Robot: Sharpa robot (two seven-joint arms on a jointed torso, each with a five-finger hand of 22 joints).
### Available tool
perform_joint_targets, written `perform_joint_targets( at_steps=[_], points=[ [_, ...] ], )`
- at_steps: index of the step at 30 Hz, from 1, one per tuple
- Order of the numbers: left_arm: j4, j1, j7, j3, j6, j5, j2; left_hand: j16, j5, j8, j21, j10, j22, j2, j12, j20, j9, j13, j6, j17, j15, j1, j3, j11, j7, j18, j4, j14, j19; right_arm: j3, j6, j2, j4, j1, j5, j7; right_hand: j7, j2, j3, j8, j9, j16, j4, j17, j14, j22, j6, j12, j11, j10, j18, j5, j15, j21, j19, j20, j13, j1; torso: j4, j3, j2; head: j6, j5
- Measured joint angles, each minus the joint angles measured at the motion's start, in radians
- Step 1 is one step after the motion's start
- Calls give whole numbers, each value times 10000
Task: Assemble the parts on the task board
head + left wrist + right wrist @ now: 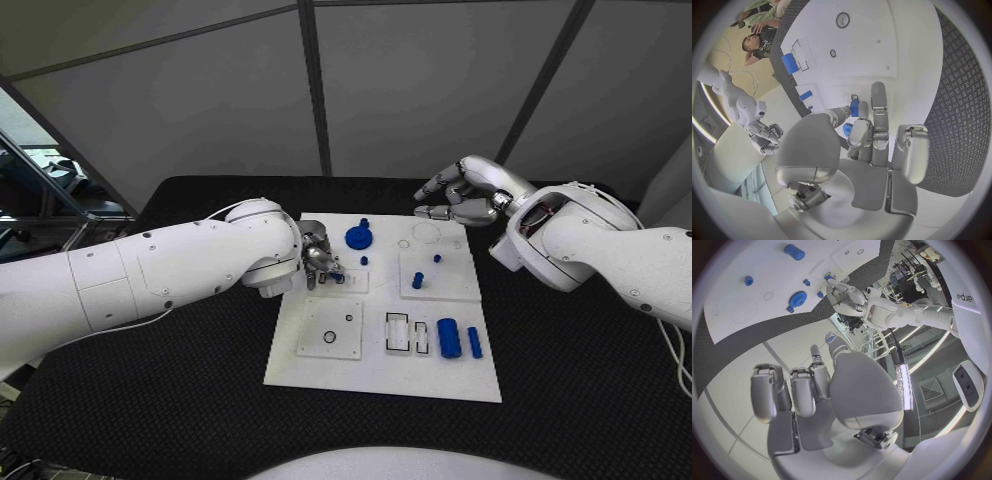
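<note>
Parts (449,338) lie near the task board (382,380) edge, beside rectangular slots (405,332).

The task board (378,375) was white, its gear (359,238), pegs and cylinder (449,337) blue. The table (173,400) was black with a fine dotted texture. Both arms were white, both hands silver: left (317,262), right (459,195).

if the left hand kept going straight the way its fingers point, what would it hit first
Most likely the small blue part right at the fingertips of the left hand; in the left wrist view it appears pinched there. Beyond it lies the bare white task board. Depth is hard to judge.
</note>
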Motion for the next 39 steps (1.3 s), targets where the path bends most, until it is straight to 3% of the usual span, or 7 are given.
perform_joint_targets(
  at_steps=[28,30,39],
  points=[
    [109,-19,-29,-39,155,-49,32,0,-14,17,0,-2,0,4,0,0,39,-4,-21,10,0,-110,13,3,-18,-1,-13,-1,0,0,15,16,0,0,-1,-9,0,0,29,0,0,0,25,0,0,0,0,0,0,0,1,0,0,0,0,0,0,0,4,1,3,-42,9],
    [77,-22,-42,-40,174,-51,60,0,-34,65,0,-12,0,-39,0,0,55,-4,-20,25,-4,-304,301,12,-19,0,-301,4,0,0,13,11,0,0,-1,-8,0,0,29,0,0,0,25,-1,0,0,0,0,0,0,1,0,0,0,0,0,0,0,1,1,3,-49,11],
    [-64,-10,-127,-32,259,-56,155,-37,-50,96,0,69,0,-98,96,0,95,52,202,51,-40,-1060,661,-43,-163,0,-747,40,0,0,10,0,7,0,-1,-7,0,0,29,0,0,0,25,-1,0,0,0,0,0,0,1,0,0,0,0,0,0,0,-6,4,2,-69,4]
  ],
)
